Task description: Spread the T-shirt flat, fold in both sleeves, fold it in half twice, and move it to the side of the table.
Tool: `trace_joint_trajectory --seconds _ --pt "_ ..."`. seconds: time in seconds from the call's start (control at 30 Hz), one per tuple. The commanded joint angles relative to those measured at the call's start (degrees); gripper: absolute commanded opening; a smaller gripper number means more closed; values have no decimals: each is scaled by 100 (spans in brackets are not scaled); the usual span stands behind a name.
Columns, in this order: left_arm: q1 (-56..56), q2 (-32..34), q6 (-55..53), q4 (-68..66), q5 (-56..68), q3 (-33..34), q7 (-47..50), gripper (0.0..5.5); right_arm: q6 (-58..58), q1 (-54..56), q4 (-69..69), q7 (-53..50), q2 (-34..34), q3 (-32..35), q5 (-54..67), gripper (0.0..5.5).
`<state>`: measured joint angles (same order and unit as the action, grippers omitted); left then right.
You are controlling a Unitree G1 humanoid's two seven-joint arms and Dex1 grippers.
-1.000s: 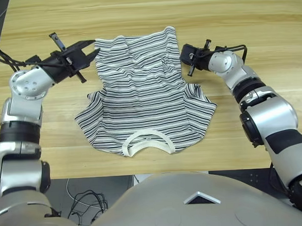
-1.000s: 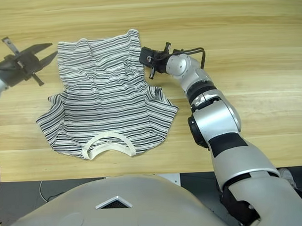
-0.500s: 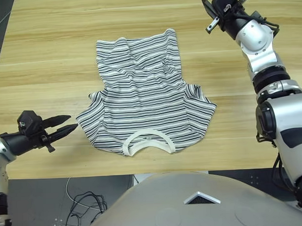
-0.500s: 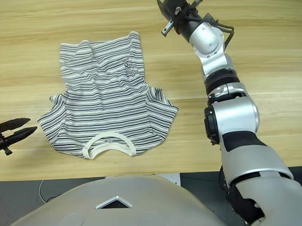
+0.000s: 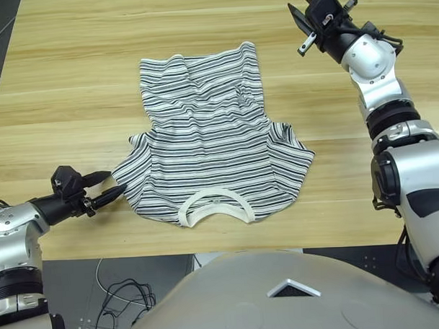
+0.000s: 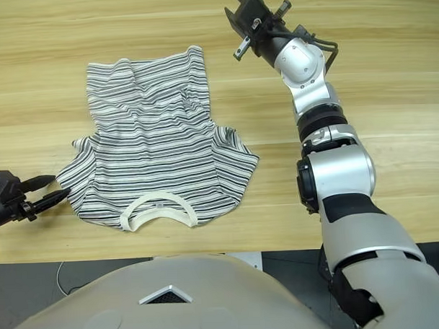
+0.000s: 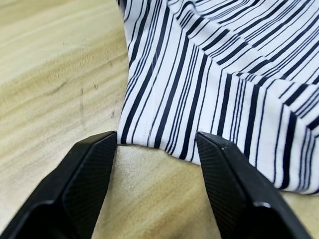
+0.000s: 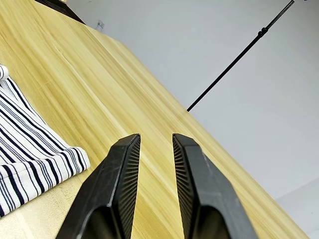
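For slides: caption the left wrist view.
Open left gripper at a sleeve edge of the striped T-shirt on wooden table.

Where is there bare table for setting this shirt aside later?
The table is bare left of the T-shirt, along the far edge, and right of it up to the right tool. Crowded: the near-left sleeve, where the open left tool sits.

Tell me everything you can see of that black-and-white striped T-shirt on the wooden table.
The black-and-white striped T-shirt looks like soft knit cloth with a plain cream ribbed collar. It lies on the light wooden table, collar toward the robot and hem away from it. It is roughly spread but wrinkled across the body, with both short sleeves sticking out sideways. The left gripper sits open at the hem of the sleeve on the robot's left; whether it touches the cloth is unclear.
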<state>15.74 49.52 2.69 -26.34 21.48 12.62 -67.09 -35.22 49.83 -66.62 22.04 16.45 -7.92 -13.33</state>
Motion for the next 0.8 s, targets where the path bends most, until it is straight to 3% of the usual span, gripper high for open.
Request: trace_joint_trajectory --seconds 0.03,0.1,0.4,0.67,0.8 --pt "-68 -175 -13 -200 -304 -220 70 293 -25 -35 64 25 62 -29 -17 120" --pt "-111 -254 128 -353 -516 -382 163 293 -25 -60 57 21 64 -41 -29 120" --pt "-319 -274 274 -691 -534 -400 126 136 -11 -93 44 12 46 -97 -79 120" --pt "-94 -130 69 -166 -81 -105 -225 21 -1 -81 33 -4 32 -168 -111 120" --pt "15 -59 -204 286 161 124 -302 11 5 -107 27 -15 -2 -211 -129 120"
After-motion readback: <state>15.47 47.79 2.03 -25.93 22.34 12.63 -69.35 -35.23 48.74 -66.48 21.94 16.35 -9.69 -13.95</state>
